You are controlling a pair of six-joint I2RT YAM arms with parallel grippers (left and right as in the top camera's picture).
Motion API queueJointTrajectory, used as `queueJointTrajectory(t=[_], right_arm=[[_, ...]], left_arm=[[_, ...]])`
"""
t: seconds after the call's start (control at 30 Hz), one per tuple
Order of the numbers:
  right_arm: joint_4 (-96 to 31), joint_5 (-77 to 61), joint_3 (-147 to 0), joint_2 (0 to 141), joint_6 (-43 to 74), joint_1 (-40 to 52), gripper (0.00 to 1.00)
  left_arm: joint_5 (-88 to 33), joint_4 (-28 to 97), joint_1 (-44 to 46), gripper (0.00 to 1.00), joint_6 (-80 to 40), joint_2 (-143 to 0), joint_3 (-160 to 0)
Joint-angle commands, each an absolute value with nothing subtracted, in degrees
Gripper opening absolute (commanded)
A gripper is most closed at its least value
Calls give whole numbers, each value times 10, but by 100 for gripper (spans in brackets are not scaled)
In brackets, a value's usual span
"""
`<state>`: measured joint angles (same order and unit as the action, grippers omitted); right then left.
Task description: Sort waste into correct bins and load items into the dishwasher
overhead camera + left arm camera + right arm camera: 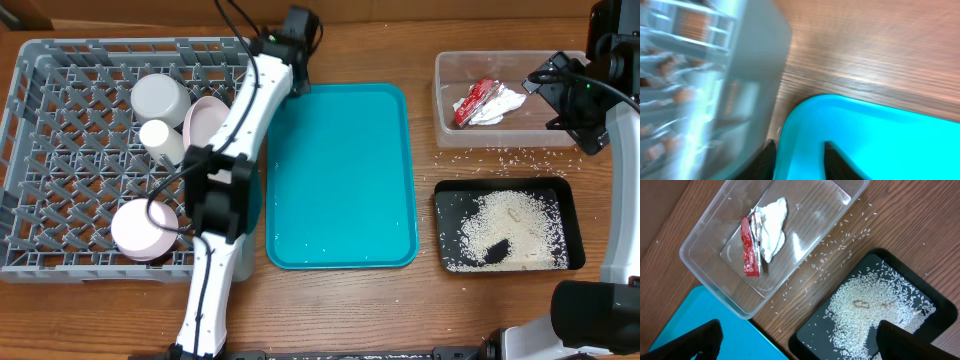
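At the far left the dish rack [30,52] is holding the white and pink crockery: a cup [160,98] near the back, a plate [205,122] standing on edge beside it, a bowl [140,228] close to the front wall; no chopsticks are showing in any view. The left arm [245,110] is reaching along the rack's right wall to the far-left corner of the teal tray [340,170]; in the blurred wrist view the left gripper [799,150] is moving fast at that tray's rim, jaws apart; whether the pads are touching the rim I cannot tell. The tray is lying bare but for a few specks.

Right of it the clear tub [445,110] is holding the napkin [772,227] and the sauce packet [750,250]; the black tray [572,200] in front is carrying the rice [510,225]; loose grains [500,155] are lying on the table [420,310] between the two. The right gripper [799,330] is hanging by the right end of the tub, jaws spread wide, gripping nothing.

Sorting and loading are looking nearly finished; the step in hand seems to concern the crockery in the rack. The next move is calling for the left arm to move clear of the rack and the tray; the spilled grains are awkward for two fingers.
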<state>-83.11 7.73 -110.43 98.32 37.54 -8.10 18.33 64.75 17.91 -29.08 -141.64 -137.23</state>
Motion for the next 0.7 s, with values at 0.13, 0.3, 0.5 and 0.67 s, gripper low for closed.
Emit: queueJointTrajectory(t=[0.13, 0.3, 0.5, 0.67], right_arm=[[-828, 83, -1105, 983, 379, -79, 100], [-828, 83, -1105, 983, 379, -79, 100], [-828, 83, -1105, 983, 379, -79, 100], [-828, 83, -1105, 983, 379, -79, 100]], left_arm=[[114, 730, 183, 100, -296, -1200, -1379], [50, 836, 183, 100, -300, -1100, -1379], [24, 968, 197, 100, -298, -1002, -1378], [-7, 968, 228, 100, -264, -922, -1345]])
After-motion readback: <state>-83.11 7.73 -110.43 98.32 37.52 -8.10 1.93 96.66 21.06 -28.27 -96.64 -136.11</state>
